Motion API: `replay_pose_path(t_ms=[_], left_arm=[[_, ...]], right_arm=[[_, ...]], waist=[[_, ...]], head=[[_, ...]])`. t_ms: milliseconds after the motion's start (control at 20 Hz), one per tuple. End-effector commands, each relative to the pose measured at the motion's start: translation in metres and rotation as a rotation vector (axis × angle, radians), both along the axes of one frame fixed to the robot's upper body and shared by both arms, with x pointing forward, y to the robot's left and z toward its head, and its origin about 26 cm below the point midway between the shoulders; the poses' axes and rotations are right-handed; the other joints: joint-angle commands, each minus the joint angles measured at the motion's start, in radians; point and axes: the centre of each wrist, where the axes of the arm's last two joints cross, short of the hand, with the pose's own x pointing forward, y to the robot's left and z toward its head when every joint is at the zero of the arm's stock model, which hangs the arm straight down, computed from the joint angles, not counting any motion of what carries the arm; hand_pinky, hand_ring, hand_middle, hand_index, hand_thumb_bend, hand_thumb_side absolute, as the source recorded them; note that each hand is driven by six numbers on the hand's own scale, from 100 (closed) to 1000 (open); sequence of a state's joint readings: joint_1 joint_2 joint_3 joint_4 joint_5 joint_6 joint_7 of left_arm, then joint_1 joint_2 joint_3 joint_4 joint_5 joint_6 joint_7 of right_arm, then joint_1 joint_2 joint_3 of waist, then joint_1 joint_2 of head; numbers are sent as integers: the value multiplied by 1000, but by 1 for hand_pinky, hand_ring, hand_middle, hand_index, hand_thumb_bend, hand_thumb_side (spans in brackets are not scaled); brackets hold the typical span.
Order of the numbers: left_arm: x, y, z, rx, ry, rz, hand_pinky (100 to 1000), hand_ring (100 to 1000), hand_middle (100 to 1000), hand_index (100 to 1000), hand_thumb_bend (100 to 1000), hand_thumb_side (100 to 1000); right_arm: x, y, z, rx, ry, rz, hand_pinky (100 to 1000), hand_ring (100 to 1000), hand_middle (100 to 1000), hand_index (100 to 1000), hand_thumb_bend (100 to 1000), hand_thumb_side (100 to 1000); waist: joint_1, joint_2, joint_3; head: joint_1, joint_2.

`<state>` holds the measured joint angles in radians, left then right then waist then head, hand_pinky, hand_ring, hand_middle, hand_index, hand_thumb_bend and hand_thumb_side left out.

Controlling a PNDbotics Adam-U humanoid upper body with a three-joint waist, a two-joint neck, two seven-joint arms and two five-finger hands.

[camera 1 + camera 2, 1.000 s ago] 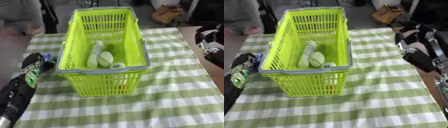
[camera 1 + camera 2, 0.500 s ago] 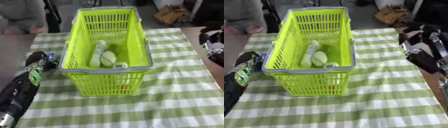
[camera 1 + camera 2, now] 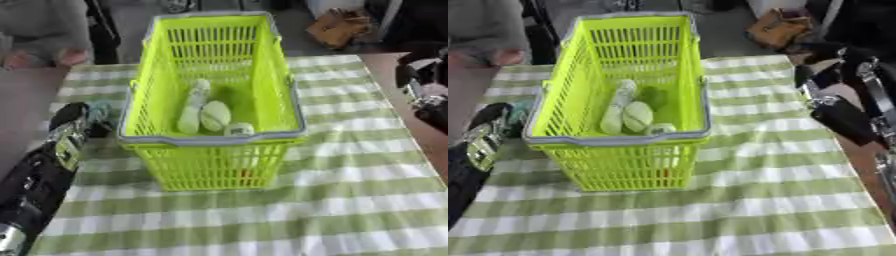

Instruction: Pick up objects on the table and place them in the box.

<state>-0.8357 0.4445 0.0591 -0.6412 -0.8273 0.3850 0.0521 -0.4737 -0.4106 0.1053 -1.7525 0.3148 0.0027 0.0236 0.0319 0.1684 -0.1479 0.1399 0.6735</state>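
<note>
My left hand (image 3: pixel 74 125), at the basket's (image 3: pixel 214 140) nine o'clock, may clip its rim; whether my fingers hold anything I cannot tell. My right hand (image 3: pixel 820 82) waits at three o'clock.

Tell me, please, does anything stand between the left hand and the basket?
Nothing visible does. The left hand lies on the cloth just beside the basket, by its left wall, with only bare cloth between.

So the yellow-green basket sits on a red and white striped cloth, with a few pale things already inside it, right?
Not quite: the cloth is green and white striped, as the left eye view shows. The rest holds: the yellow-green basket sits on it, with a few pale things inside.
</note>
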Motion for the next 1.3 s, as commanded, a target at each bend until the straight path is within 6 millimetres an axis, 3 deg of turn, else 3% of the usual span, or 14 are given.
replay_pose_path(t_ms=[50, 500, 750, 1100, 1300], left_arm=[[2, 12, 36, 11, -103, -5, 100, 537, 441, 699, 157, 198], [-1, 16, 80, 11, -224, -48, 100, 537, 422, 699, 106, 217], [-5, 8, 117, -13, -357, -105, 100, 536, 397, 696, 100, 250], [-21, -58, 187, -85, -595, -436, 100, 527, 397, 699, 100, 246], [-33, -99, 209, -71, -630, -636, 100, 516, 404, 698, 100, 203]], right_arm=[[-2, -5, 9, -10, -27, -3, 610, 563, 701, 863, 269, 587], [-2, -6, 7, -12, -22, -7, 611, 563, 701, 863, 270, 587], [-2, -7, 6, -10, -18, -10, 611, 563, 701, 863, 271, 588], [-1, -6, 5, -10, -14, -4, 612, 564, 701, 864, 271, 587], [-1, -5, 5, -11, -14, 2, 612, 564, 702, 864, 271, 588]], waist=[[-2, -24, 3], [-3, -34, 10], [-3, -41, 11], [-4, -49, 3], [-3, -54, -9]], head=[[-2, 3], [-8, 5], [-12, 4], [-10, 1], [-7, 0]])
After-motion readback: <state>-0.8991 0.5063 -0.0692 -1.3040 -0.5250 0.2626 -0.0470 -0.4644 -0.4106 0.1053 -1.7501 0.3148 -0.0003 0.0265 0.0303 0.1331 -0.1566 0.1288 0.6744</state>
